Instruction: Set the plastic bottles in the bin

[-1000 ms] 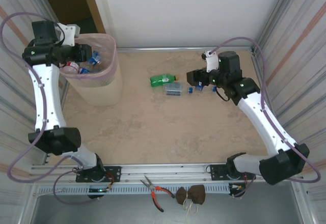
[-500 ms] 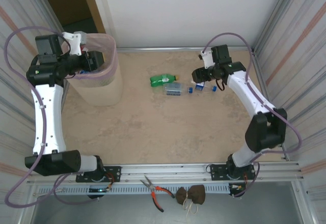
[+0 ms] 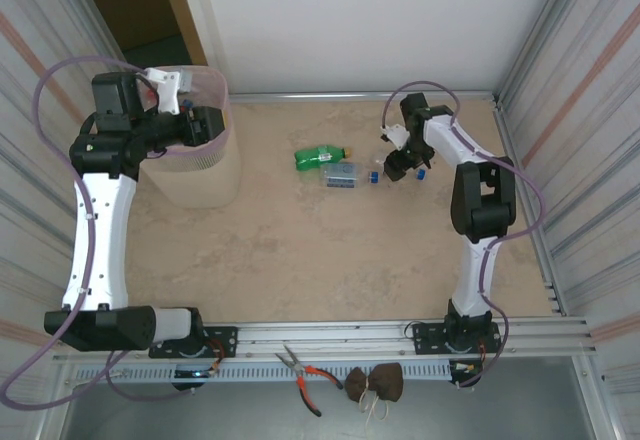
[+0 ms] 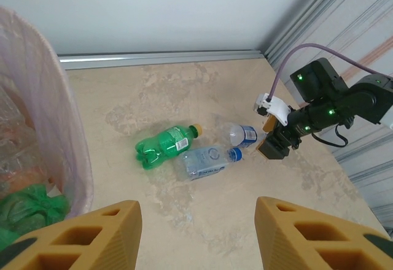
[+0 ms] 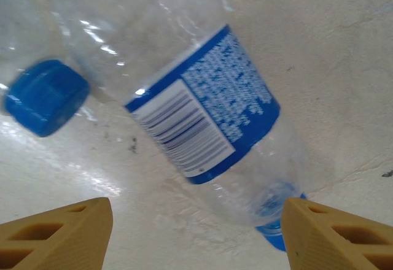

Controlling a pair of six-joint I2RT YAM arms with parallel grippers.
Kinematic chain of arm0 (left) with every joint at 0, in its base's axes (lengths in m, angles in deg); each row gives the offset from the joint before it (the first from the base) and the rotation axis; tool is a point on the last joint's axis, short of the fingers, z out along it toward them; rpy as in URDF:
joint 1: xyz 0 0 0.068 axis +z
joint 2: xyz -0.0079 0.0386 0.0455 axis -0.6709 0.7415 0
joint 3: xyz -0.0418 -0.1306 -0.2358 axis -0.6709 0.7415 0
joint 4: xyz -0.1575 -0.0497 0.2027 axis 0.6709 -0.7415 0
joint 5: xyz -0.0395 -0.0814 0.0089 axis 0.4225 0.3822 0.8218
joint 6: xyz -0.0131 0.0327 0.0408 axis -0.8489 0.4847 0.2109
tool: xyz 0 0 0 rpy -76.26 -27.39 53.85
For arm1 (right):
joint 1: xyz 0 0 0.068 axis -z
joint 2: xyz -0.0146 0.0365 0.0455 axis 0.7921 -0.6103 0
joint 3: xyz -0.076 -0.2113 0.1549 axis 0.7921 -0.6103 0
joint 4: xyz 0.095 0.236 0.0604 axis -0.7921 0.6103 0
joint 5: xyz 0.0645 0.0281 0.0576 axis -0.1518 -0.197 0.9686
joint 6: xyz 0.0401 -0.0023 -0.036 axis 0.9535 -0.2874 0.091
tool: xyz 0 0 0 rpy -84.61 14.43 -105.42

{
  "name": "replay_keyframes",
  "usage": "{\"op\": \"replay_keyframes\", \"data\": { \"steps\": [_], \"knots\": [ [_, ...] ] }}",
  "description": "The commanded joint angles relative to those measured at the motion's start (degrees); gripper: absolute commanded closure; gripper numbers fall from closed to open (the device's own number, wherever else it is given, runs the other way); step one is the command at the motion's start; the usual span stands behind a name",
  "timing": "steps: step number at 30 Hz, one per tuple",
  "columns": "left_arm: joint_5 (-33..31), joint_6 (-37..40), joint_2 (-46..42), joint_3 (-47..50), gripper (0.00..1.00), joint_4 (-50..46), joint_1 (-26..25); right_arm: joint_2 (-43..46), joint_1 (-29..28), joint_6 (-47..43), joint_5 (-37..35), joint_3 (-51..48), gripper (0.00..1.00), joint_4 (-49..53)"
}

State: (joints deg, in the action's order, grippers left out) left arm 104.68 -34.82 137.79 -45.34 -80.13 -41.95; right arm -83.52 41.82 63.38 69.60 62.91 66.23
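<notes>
Open table (image 3: 330, 260) flanks the bottles (image 3: 322, 158); bin (image 3: 205, 175) apparently blocks far left.

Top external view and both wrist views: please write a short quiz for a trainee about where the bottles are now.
1. True or false: a green bottle lies on the table, outside the bin.
2. How many bottles lie on the table?
3. The right gripper hangs open over: A) a clear blue-labelled bottle; B) the green bottle; C) the bin.
Key: 1 true; 2 three; 3 A.

Bin (image 3: 205, 175) far left, bottles (image 4: 27, 212) inside; 3 bottles (image 3: 341, 174) mid-table, right hand (image 3: 398, 167) beside.
</notes>
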Motion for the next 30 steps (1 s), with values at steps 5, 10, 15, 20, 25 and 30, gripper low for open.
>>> {"op": "replay_keyframes", "data": {
  "steps": [5, 10, 15, 20, 25, 30],
  "knots": [
    [0.42, -1.27, -1.28, 0.43, 0.48, 1.74, -1.91, -5.73, 1.24, -5.87, -0.39, 6.73, 0.26, 3.64],
    [-0.01, -1.73, -1.18, 0.78, 0.48, 1.92, -3.21, -8.88, 1.78, -6.47, 3.4, 10.64, 0.27, 6.2],
    [-0.02, -2.24, -0.7, 1.05, 0.48, 2.53, -4.43, -10.03, 1.87, -6.43, 4.16, 9.19, 0.29, 5.74],
    [-0.54, -2.33, -0.3, 2.21, 0.48, 3.22, -5.48, -9.45, 2.47, -4.81, 4.73, 4.64, 0.33, 3.79],
    [-0.59, -2.84, -0.34, 3.56, 0.48, 4.33, -5.99, -6.5, 2.57, -4.05, 5.69, -1.42, 0.35, 0.09],
    [-0.37, -3.47, -0.3, 4.85, 0.48, 5.75, -6.7, -3.98, 2.79, -3.03, 5.33, -4.72, 0.38, -1.77]
  ]
}}
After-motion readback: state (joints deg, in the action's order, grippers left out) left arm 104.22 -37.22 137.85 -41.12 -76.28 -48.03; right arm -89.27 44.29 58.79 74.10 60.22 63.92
